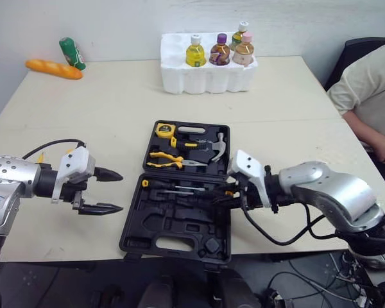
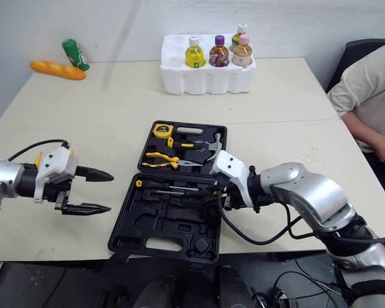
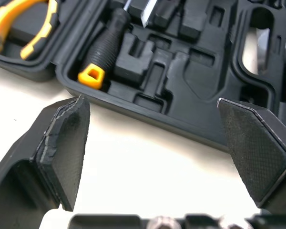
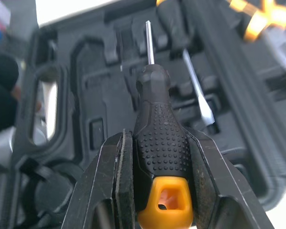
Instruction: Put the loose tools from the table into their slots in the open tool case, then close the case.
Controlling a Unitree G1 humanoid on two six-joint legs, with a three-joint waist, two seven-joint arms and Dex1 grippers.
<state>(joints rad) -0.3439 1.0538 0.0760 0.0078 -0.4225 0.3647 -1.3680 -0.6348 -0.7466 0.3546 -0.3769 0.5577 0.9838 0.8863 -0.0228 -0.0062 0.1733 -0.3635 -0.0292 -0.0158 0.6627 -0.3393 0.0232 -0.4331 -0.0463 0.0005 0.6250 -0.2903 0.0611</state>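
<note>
Nearly done, I judge: hammer [image 1: 217, 149], pliers [image 1: 167, 159] and tape [image 1: 165, 130] sit in the case's [image 1: 173, 240] twelve-o'clock half, with one screwdriver [image 1: 170, 185] in the six-o'clock half. The right gripper [image 1: 230, 196], reaching in from three o'clock, is clenched on a second screwdriver [image 4: 158, 119] above that half. The left gripper [image 1: 117, 191] gapes empty at nine o'clock. Left to do: seat it, put in the loose yellow item by the left arm and close the case.

legible text: none | bottles [image 1: 219, 50] — labels too small to read

A beige table [image 1: 115, 115] carries a black tool case [image 1: 179, 230], lying open by its near edge. At the far side sits a white foam tray [image 1: 205, 79]; in the far-left corner, a baguette [image 1: 53, 68] lies beside a green bottle [image 1: 71, 53].
</note>
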